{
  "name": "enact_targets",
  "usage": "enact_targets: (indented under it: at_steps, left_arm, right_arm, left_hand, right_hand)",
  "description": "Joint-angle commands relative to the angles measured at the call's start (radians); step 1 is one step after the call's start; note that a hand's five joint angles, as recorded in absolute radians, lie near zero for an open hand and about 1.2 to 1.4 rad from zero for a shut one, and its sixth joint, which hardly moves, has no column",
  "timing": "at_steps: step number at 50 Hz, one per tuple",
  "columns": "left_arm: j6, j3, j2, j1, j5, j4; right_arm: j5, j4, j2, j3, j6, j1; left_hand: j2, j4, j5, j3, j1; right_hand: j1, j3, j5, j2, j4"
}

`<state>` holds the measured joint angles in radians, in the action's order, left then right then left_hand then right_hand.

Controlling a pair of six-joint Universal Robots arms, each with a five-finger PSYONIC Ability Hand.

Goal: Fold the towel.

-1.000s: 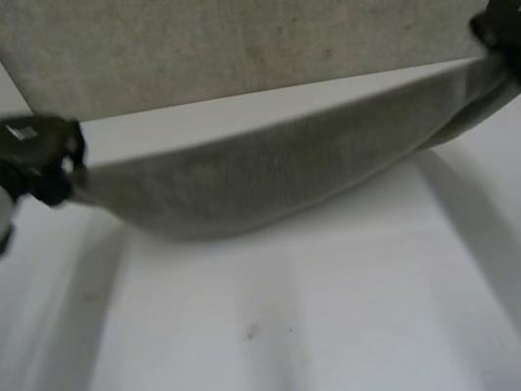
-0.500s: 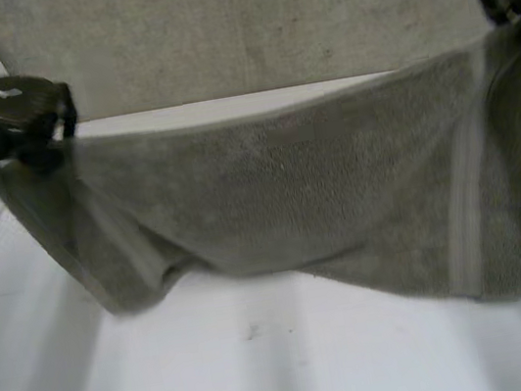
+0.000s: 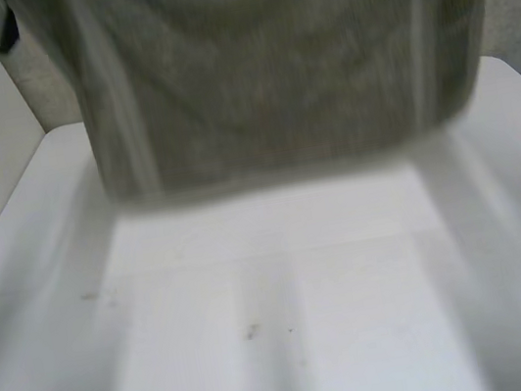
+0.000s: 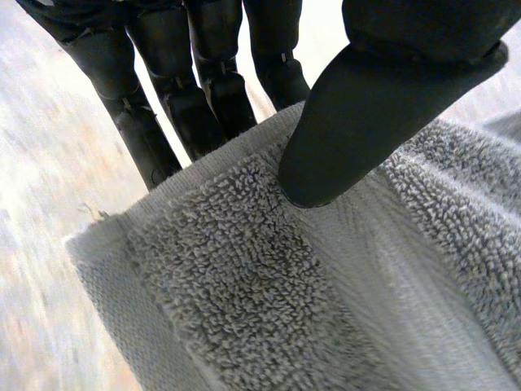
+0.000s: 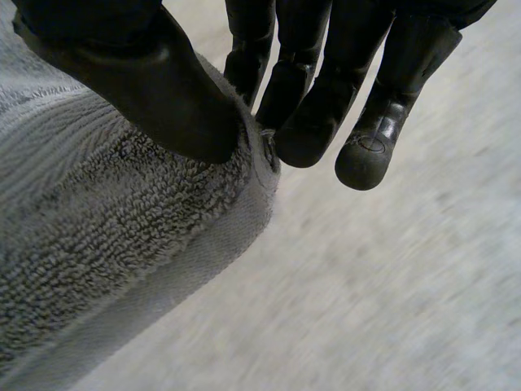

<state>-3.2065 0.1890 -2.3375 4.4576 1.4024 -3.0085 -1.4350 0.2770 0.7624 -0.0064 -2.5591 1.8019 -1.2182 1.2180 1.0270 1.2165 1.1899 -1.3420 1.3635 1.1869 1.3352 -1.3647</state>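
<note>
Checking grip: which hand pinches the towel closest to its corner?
The right hand: its thumb sits at the towel corner; the left hand has its thumb farther in along the edge.

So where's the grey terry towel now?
In the head view the grey terry towel hangs over the white table, corners pinched by left robot hand and right robot hand.

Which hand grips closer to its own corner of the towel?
Right. The right hand pinches the towel at its very tip; the left hand pinches the edge in from its corner, which sticks out beside the thumb.
</note>
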Motion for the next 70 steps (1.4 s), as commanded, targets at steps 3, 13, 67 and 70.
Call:
enact_targets:
  at_steps: [3,13,67,70]
  left_arm:
    - [0.074,0.226,0.082,0.003,-0.003,-0.109]
    - [-0.033,0.639,0.064,0.022,-0.016,-0.17]
    - [-0.535,1.349,0.39,0.008,-0.123,-0.064]
    - [-0.503,1.208,0.269,-0.004,-0.12,-0.067]
  right_arm:
    - [0.025,-0.019,0.075,0.167,-0.029,0.007]
    - [0.071,-0.021,0.077,0.639,-0.017,-0.001]
    - [0.206,0.177,0.376,1.348,0.34,-0.19]
    - [0.167,0.148,0.275,1.234,0.283,-0.153]
  left_hand:
    - [-0.178,0.178,0.195,0.18,0.206]
    - [-0.178,0.178,0.195,0.18,0.206]
    - [-0.178,0.178,0.195,0.18,0.206]
    - [-0.178,0.178,0.195,0.18,0.206]
  right_hand:
    - [-0.054,0.033,0.035,0.061,-0.032]
    - [-0.054,0.033,0.035,0.061,-0.032]
    - [-0.054,0.033,0.035,0.061,-0.032]
    - [-0.054,0.033,0.035,0.061,-0.032]
